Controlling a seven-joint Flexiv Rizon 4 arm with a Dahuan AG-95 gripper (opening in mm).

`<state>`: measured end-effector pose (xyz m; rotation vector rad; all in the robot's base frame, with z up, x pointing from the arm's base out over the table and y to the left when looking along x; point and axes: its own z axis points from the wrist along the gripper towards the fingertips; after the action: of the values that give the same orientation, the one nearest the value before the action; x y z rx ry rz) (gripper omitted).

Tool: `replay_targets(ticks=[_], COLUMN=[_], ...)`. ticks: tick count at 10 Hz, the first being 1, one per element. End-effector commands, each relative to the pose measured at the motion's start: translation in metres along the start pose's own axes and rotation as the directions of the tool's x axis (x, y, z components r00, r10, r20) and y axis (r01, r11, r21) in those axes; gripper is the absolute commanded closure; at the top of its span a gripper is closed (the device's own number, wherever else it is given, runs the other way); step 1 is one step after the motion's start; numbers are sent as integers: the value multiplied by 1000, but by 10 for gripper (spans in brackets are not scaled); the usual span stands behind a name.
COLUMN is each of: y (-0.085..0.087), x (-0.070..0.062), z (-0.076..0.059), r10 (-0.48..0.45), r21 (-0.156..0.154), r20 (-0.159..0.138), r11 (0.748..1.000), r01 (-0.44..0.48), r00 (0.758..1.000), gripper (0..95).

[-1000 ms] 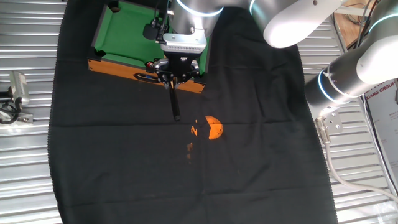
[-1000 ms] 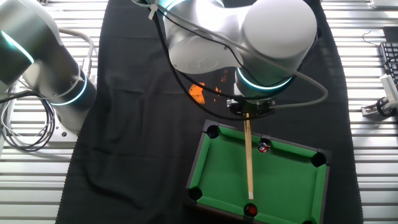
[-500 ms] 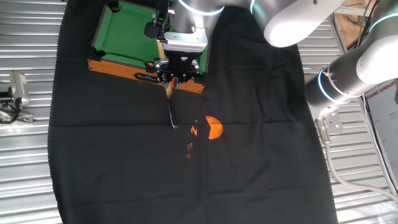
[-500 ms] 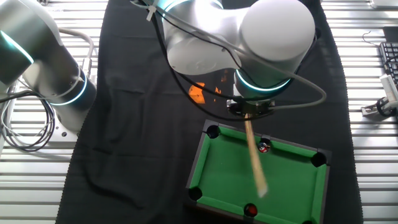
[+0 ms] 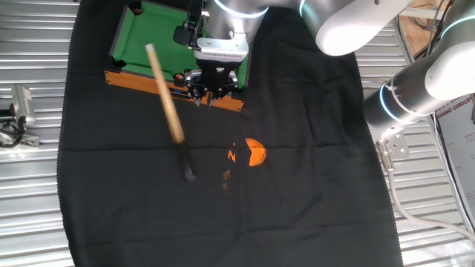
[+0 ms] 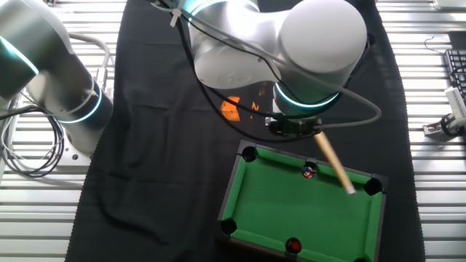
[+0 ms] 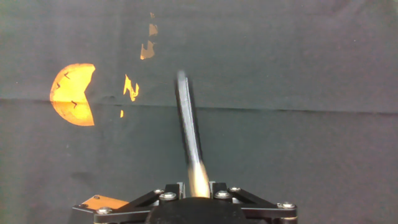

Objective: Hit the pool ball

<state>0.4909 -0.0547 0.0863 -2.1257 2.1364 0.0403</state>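
Here the gripper (image 5: 214,90) releases a wooden cue stick (image 5: 167,111), fingers slightly open, above the near edge of the green toy pool table (image 6: 269,200). The pool ball (image 6: 309,172) lies on the felt, just left of the cue's tip.

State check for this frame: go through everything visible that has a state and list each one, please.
Two-finger gripper: slightly open, empty.
Long wooden cue stick: released, falling, angled over the table's right side.
Tiny bright red pool ball with white spot: resting near the far rail, left of the cue, apparently not touching it.
Darker red ball: sitting at the near middle pocket.
Green toy pool table: flat on the black cloth.
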Motion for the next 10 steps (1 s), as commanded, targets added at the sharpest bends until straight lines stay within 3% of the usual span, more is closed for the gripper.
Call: replay_targets(ticks=[1, 10], y=[0, 0], x=[0, 0], z=[0, 0], r10=[-2, 13], r21=[0, -2], r20=[-1, 8], r11=[1000, 1000], r01=[2, -13], r00=[1000, 1000], gripper=[760, 760])
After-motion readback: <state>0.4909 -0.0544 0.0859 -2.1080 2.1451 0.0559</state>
